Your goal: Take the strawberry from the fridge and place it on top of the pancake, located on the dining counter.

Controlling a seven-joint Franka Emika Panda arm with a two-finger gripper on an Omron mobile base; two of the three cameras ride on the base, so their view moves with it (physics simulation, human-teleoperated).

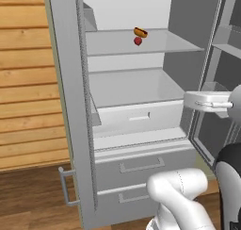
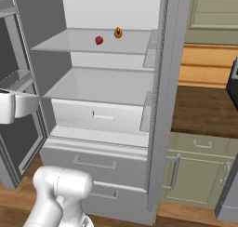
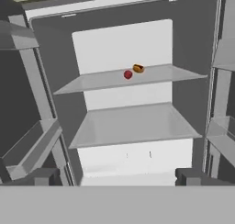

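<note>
The strawberry is seen on the upper shelf of the fridge, whose doors are swung open. A hot dog is set just beside it, further back. The pincer is held well apart from the shelf, facing the interior, its fingertips spread wide with nothing gripped between them. A lower shelf and a drawer are seen below.

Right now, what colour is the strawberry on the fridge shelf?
Red. The strawberry shows best in the hand view, beside the hot dog.
</note>
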